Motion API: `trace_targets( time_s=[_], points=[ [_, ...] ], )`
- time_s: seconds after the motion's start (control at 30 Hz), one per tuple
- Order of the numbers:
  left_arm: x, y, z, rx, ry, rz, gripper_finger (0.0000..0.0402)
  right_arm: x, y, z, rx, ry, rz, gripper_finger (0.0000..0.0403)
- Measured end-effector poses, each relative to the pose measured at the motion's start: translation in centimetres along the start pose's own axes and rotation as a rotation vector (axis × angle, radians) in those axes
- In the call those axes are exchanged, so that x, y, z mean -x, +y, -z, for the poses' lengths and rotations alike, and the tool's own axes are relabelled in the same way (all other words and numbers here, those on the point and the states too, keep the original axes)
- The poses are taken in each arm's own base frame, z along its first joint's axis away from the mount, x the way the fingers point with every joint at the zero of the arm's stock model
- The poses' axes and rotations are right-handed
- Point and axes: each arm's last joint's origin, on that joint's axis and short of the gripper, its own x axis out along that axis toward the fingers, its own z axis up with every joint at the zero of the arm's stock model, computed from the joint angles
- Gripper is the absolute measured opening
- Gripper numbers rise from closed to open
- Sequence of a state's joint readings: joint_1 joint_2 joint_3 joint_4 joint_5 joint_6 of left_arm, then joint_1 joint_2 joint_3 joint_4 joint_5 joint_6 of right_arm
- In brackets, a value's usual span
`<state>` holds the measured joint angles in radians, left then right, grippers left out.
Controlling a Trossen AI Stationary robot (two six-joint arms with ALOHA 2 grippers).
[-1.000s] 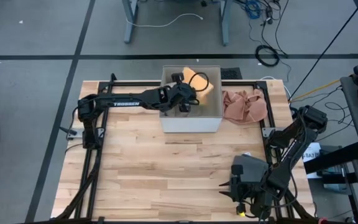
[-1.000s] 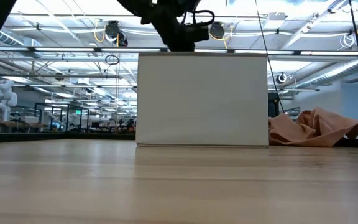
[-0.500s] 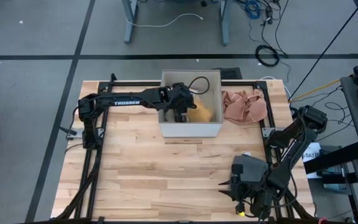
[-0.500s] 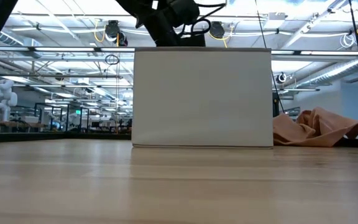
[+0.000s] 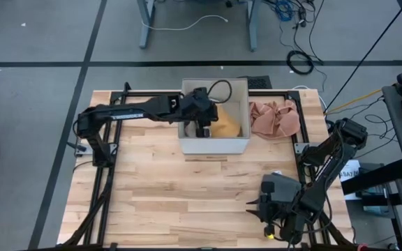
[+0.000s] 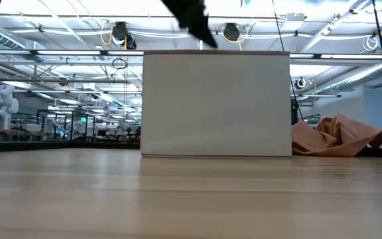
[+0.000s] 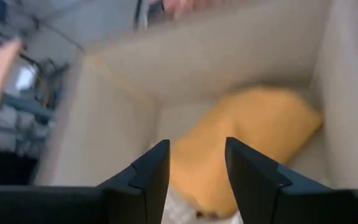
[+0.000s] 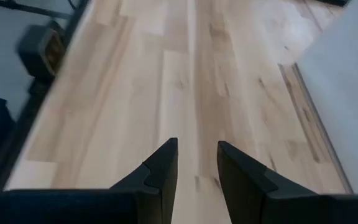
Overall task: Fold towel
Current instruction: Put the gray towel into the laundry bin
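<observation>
Wooden table [image 5: 152, 188] under two dark arms. From left: left gripper [image 5: 202, 125] hanging above white box [image 5: 215, 144], fingers parted around nothing, yellow towel [image 5: 225, 125] lying loose below on the box floor, long axis slanting corner to corner. Farther right, crumpled pink towel [image 5: 274, 118] beside the box. Right gripper [image 5: 265, 209] parked at the near edge, partly open, empty, well apart; left arm clearly nearer both.

We see two dark, near-black jointed arms

The left arm [image 5: 128, 111] carries white lettering along its long link, and a black cable loops at its wrist; the right arm [image 5: 326, 164] has bulky rounded joint housings; in our wrist views each gripper shows two matte black, wedge-shaped fingers [image 7: 151, 171] with angular facets [image 8: 163, 165]
</observation>
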<state>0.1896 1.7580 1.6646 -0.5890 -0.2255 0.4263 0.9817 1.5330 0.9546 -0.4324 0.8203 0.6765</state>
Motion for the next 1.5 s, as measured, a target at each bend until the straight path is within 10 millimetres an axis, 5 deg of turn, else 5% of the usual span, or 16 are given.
trace_targets(
  time_s=[0.27,0.57,1.03,1.3,1.5],
  points=[
    [5.4,-2.3,-5.1,-0.015,-0.204,0.008,0.0160,0.1,-0.6,0.9,-0.042,0.071,0.042,0.0100],
    [7.6,-10.8,-6.2,-0.089,-0.252,0.206,0.0161,0.9,-0.7,2.0,-0.051,0.159,0.044,0.0100],
    [4.4,-22.1,-0.2,0.012,-0.326,0.361,0.0161,2.6,0.5,3.5,-0.166,0.342,-0.091,0.0100],
    [2.3,-24.3,4.3,0.178,-0.414,0.385,0.0161,3.2,0.9,4.6,-0.244,0.378,-0.109,0.0100],
    [1.5,-24.9,6.9,0.265,-0.409,0.401,0.0161,1.8,1.5,7.0,-0.260,0.452,-0.154,0.0100]
  ],
)
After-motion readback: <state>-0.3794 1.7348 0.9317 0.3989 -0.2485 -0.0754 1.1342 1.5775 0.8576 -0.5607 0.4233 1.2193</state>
